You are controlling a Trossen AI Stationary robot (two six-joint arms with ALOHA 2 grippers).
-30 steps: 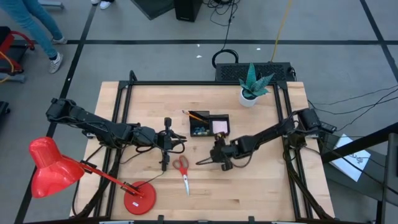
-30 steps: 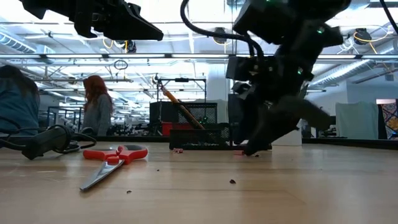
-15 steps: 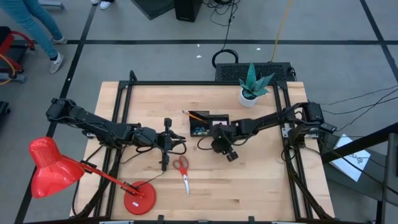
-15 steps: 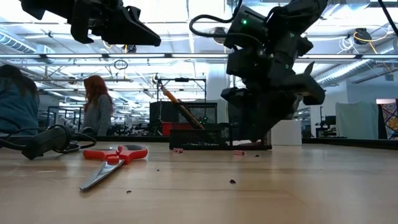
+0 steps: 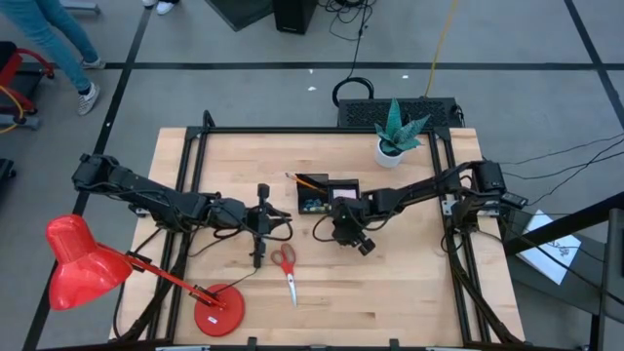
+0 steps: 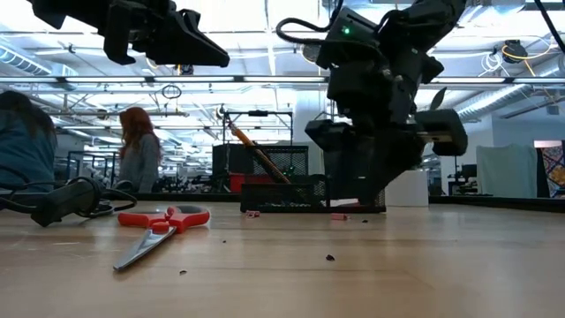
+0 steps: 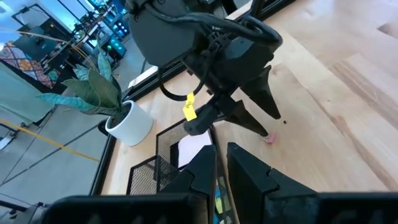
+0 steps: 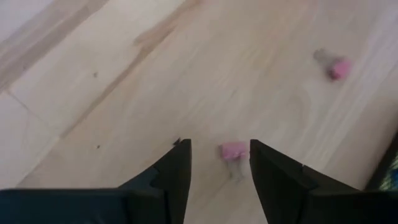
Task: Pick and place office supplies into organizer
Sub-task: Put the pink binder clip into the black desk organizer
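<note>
A: Organizer point(image 5: 329, 196) sits mid-tabletop point(image 5: 409, 292), back half. Orange pencil point(image 5: 310, 182) leans out of its taller compartment; pink sticky pad point(image 5: 343, 198) lies in the flat one.

B: Right pincer point(image 5: 338, 232)?

A: Just in front of the organizer, above the wood. Fingers point(image 8: 176, 169) apart, nothing between them. A small pink clip point(image 8: 233, 151) lies on the tabletop right in the gap, untouched. Second pink clip point(image 8: 339, 67) further off.

B: Is that clip actually a clip?

A: Probably; it's tiny in the wrist view, can't be sure.

B: Left pincer point(image 5: 283, 227)?

A: Raised over the tabletop left of the organizer, above the scissors point(image 5: 287, 271). Fingers point(image 7: 202, 171) nearly together, only a slim slit, holding nothing I can see.

B: Scissors position?

A: Flat on the tabletop, red handles toward the organizer, blades pointing to the front edge. Well apart from the organizer.

B: Anything else around?

A: Red lamp point(image 5: 83, 263) at front left, potted plant point(image 5: 395, 136) at back right, a person point(image 6: 137, 150) in the room behind.
</note>
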